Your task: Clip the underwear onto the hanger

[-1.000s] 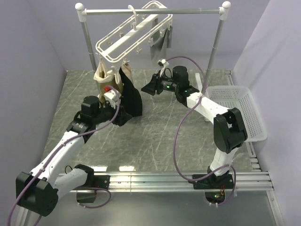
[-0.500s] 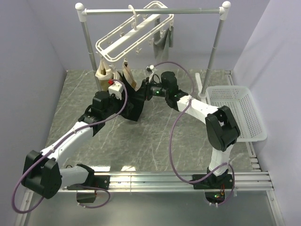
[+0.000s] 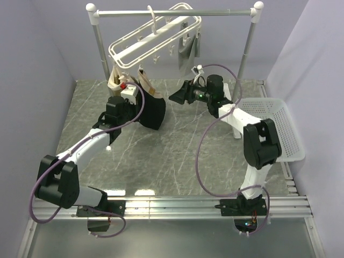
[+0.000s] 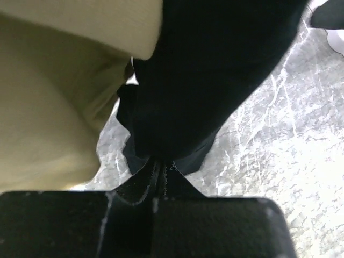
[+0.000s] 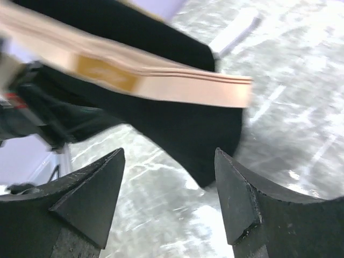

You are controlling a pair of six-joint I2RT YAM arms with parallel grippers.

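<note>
The underwear (image 3: 150,107), black with a tan waistband (image 3: 146,86), hangs below the left end of the white hanger (image 3: 156,40), its top corner up at one of the small clips. My left gripper (image 3: 135,107) is pressed against its left side. In the left wrist view the fingers (image 4: 161,164) are shut with the black fabric (image 4: 204,80) pinched at their tips. My right gripper (image 3: 174,98) hovers open just right of the underwear. In the right wrist view the waistband (image 5: 161,80) and black cloth hang beyond its empty fingertips (image 5: 169,183).
The hanger hooks onto a metal rail (image 3: 172,13) on white posts. A tan garment (image 3: 115,80) hangs at the hanger's left end, filling the left wrist view's left side (image 4: 54,107). A grey garment (image 3: 188,48) hangs at its far end. A white basket (image 3: 269,126) stands right.
My left gripper reached further up to the underwear and shut on it. My right gripper let go, opened and drew back to the right.
</note>
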